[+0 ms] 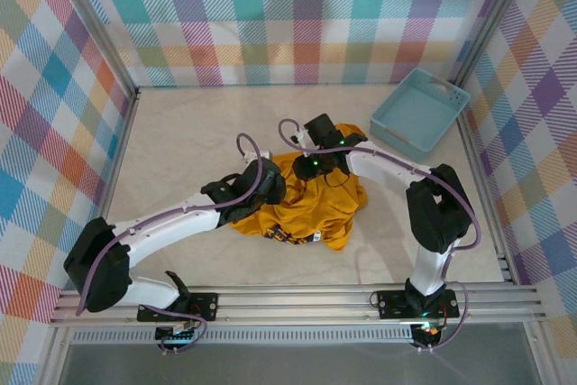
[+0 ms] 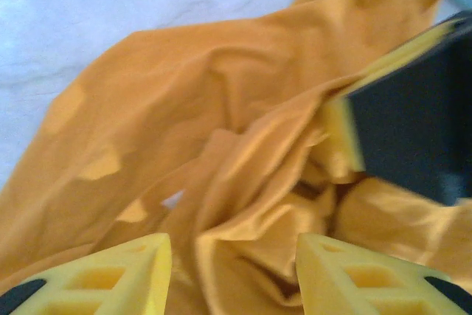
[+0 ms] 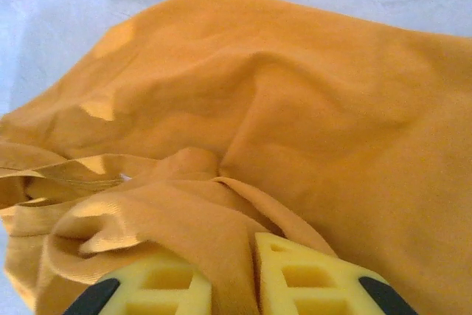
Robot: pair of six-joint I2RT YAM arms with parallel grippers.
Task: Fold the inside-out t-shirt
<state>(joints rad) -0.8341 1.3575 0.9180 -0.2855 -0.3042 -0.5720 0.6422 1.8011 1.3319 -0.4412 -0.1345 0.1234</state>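
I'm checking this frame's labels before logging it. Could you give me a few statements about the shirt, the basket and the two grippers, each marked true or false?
1. The t-shirt lies crumpled on the table. True.
2. The t-shirt lies inside the light blue basket. False: the basket stands apart from it, at the table's far right.
3. The right gripper pinches a fold of the t-shirt. True.
4. The left gripper is clamped shut. False: its fingers stand apart over the cloth.
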